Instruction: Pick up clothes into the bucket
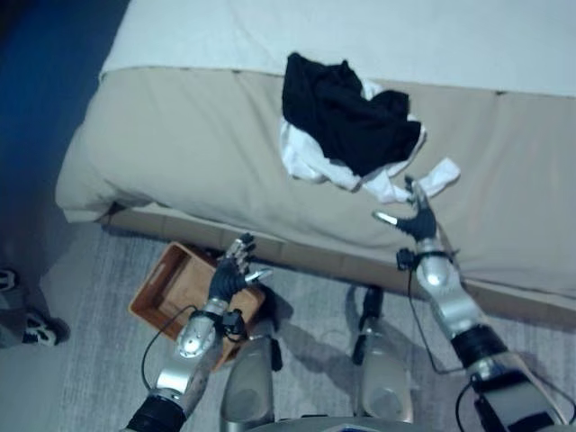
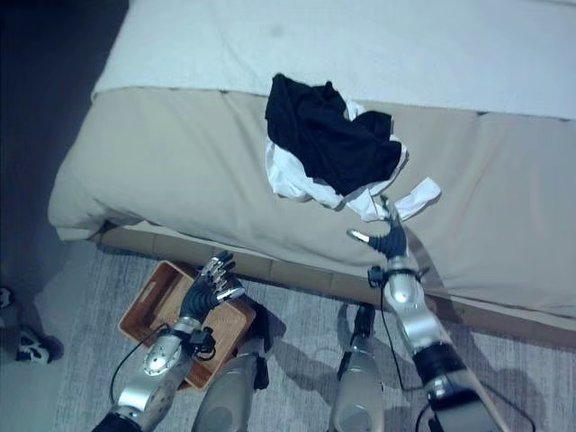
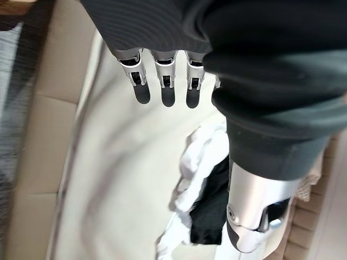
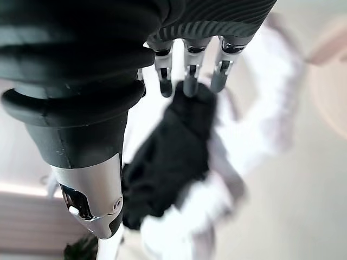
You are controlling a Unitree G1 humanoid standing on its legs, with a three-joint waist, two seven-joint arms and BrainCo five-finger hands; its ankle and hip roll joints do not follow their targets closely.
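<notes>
A black garment (image 1: 346, 112) lies crumpled on top of a white garment (image 1: 310, 162) on the beige bed cover (image 1: 180, 144), near the bed's front edge. My right hand (image 1: 416, 219) hovers open just in front of the pile, by a white sleeve end (image 1: 441, 175); its fingers (image 4: 187, 76) point straight at the black cloth (image 4: 168, 157). My left hand (image 1: 232, 268) is open above the brown wooden bucket (image 1: 166, 288) on the floor at the bed's foot. Its straight fingers (image 3: 165, 81) hold nothing, with the clothes (image 3: 209, 200) beyond them.
A pale sheet (image 1: 360, 36) covers the far part of the bed. The bed base (image 1: 306, 256) runs along the grey carpet (image 1: 81, 360). A shoe (image 1: 36, 328) shows at the left edge on the floor.
</notes>
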